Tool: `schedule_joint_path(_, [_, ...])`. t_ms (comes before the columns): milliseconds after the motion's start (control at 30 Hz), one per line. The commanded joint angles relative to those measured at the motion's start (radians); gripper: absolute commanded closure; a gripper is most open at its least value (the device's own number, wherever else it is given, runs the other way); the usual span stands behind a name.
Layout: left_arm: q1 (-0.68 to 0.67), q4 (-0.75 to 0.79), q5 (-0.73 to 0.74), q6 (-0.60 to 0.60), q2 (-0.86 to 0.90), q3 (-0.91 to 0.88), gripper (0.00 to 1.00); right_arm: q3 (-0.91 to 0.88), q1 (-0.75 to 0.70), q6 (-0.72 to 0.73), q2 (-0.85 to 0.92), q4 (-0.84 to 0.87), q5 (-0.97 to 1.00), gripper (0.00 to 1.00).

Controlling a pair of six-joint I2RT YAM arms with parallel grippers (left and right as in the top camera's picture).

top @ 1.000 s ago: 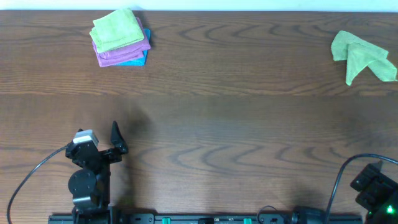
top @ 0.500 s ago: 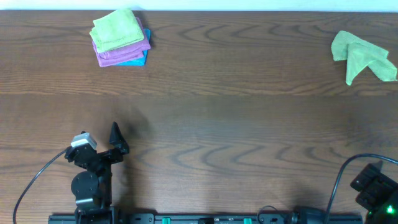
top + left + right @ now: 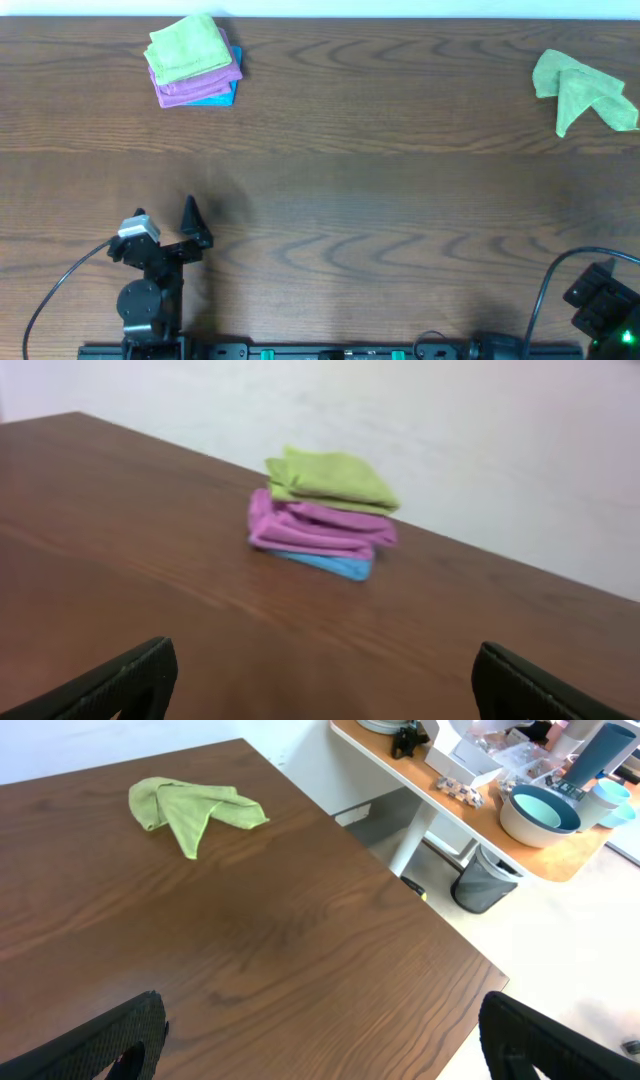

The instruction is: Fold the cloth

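As our left gripper (image 3: 320,682) hangs wide and empty at 7 o'clock, the cloth (image 3: 583,90) lies crumpled at 2 o'clock. We would send our right gripper (image 3: 325,1040), equally wide at 5 o'clock, to pinch one loose corner low and drag it flat first.

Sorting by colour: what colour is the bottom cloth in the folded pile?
The bottom cloth is blue; the left wrist view shows it best.
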Motion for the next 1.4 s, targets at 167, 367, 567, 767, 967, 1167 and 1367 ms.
schedule_joint_path(167, [-0.06,-0.051,-0.021,0.011,-0.01,-0.017,0.05,-0.001,-0.001,0.012,-0.006,0.0,0.014,0.01])
schedule_joint_path(367, [-0.06,-0.051,-0.021,0.011,-0.01,-0.017,0.05,-0.001,-0.001,0.012,-0.006,0.0,0.014,0.01])
schedule_joint_path(567, [-0.06,-0.051,-0.021,0.011,-0.01,-0.017,0.05,-0.001,-0.001,0.012,-0.006,0.0,0.014,0.01])
schedule_joint_path(767, [-0.06,-0.051,-0.021,0.011,-0.01,-0.017,0.04,-0.001,0.015,0.012,-0.009,0.0,0.014,0.01])
schedule_joint_path(967, [-0.06,-0.051,-0.021,0.011,-0.01,-0.017,0.05,-0.011,0.066,0.075,-0.121,0.075,-0.146,0.01])
schedule_joint_path(1167, [-0.06,-0.051,-0.021,0.011,-0.01,-0.017,0.05,-0.297,0.108,0.256,-0.369,0.349,-0.318,0.01])
schedule_joint_path(1367, [-0.06,-0.051,-0.021,0.011,-0.01,-0.017,0.05,-0.7,0.106,0.42,-0.476,0.638,-0.411,0.01])
